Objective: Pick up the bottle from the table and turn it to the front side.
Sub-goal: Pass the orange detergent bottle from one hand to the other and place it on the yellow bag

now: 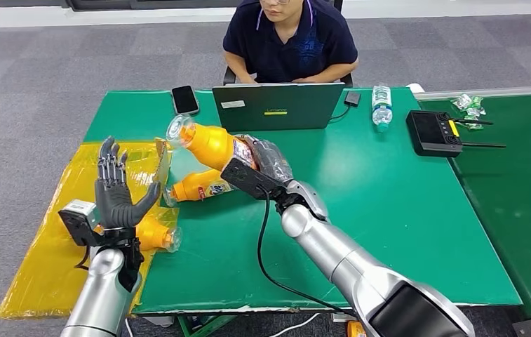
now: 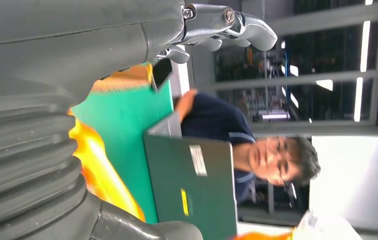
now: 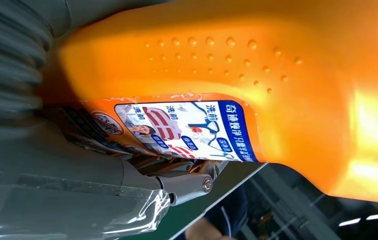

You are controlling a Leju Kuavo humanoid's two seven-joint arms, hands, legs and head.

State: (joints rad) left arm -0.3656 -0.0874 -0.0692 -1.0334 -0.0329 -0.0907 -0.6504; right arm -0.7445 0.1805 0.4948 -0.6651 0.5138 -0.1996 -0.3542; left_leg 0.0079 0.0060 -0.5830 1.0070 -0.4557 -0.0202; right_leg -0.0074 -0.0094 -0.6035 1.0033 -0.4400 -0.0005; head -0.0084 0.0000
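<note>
Orange plastic detergent bottle [image 1: 210,144]: lifted above green counter [image 1: 388,203], gripped at labelled body by right hand [image 1: 266,160]. Left hand [image 1: 116,189]: empty, fingers spread. Risk: slick bottle slipping during rotation.

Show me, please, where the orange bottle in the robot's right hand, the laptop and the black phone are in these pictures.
orange bottle [image 1: 210,142]: head view, on its bare orange shoulder, above the label.
laptop [image 1: 278,107]: head view, on the middle of its dark lid.
black phone [image 1: 185,100]: head view, on the middle of its screen.

The green table [image 1: 388,203] carries a laptop [image 1: 277,107], phone [image 1: 184,100], water bottle [image 1: 381,107] and yellow sheet [image 1: 52,246].
</note>
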